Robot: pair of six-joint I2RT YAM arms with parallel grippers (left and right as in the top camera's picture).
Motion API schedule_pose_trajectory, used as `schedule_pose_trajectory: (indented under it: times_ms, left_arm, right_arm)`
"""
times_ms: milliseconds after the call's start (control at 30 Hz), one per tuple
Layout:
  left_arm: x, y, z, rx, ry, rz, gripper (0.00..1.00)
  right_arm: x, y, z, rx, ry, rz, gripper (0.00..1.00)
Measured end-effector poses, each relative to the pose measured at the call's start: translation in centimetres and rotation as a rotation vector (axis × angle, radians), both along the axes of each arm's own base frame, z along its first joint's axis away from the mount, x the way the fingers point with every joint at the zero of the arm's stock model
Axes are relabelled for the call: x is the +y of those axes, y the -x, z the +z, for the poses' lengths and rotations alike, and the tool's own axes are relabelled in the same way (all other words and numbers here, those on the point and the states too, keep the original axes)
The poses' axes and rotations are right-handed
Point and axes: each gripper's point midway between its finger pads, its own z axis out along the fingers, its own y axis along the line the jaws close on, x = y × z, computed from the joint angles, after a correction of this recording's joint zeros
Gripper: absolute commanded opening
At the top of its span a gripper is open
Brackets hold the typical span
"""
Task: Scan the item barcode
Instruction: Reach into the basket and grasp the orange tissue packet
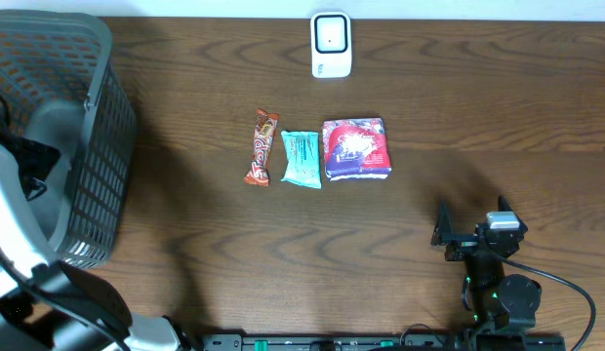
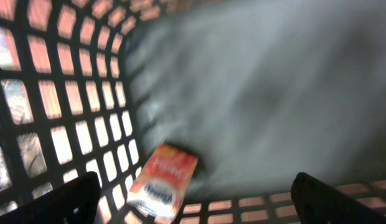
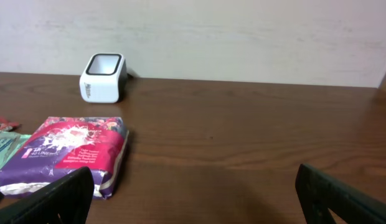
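Scanner (image 1: pixel 331 44) at far edge, purple pack (image 1: pixel 355 148) nearer

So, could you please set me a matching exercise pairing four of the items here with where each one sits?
Things:
1. white box-shaped scanner
2. long brown-and-orange snack bar
3. flat teal packet
4. orange-and-white packet

Places:
A. inside the dark mesh basket
B. middle of the row of three
C. alone near the far edge of the table
D. left end of the row

Pairs: 1-C, 2-D, 3-B, 4-A.

Dark wooden table (image 1: pixel 498 117), pale wall (image 3: pixel 243 37)
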Motion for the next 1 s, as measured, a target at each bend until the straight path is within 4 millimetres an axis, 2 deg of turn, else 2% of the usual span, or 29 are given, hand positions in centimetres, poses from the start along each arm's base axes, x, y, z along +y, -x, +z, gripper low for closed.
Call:
schedule_pose_trajectory:
  times_ms: [200, 400, 767, 900, 967, 1000]
  left_arm:
    - [-0.9, 1.3, -4.1, 0.16, 0.116, 0.039, 0.98]
    - [-1.4, 2.1, -7.1, 0.266, 0.188, 0.053, 0.98]
    - [-2.4, 3.3, -9.0, 0.368, 0.259, 0.052, 0.98]
    - [-3.2, 4.0, -10.4, 0.387, 0.29, 0.053, 0.99]
    - [-3.4, 4.3, -10.9, 0.394, 0.296, 0.053, 0.93]
    - [-3.5, 4.5, -11.2, 0.399, 0.299, 0.054, 0.86]
  right_arm:
    - [0.0, 0.0, 0.0, 0.0, 0.0, 0.0, 0.99]
    - [0.0, 0.0, 0.0, 0.0, 0.0, 0.0, 0.99]
    - [0.0, 0.0, 0.0, 0.0, 0.0, 0.0, 0.99]
    - [0.0, 0.0, 0.0, 0.0, 0.0, 0.0, 0.99]
    - [0.0, 0.0, 0.0, 0.0, 0.0, 0.0, 0.99]
    - [0.0, 0.0, 0.0, 0.0, 0.0, 0.0, 0.99]
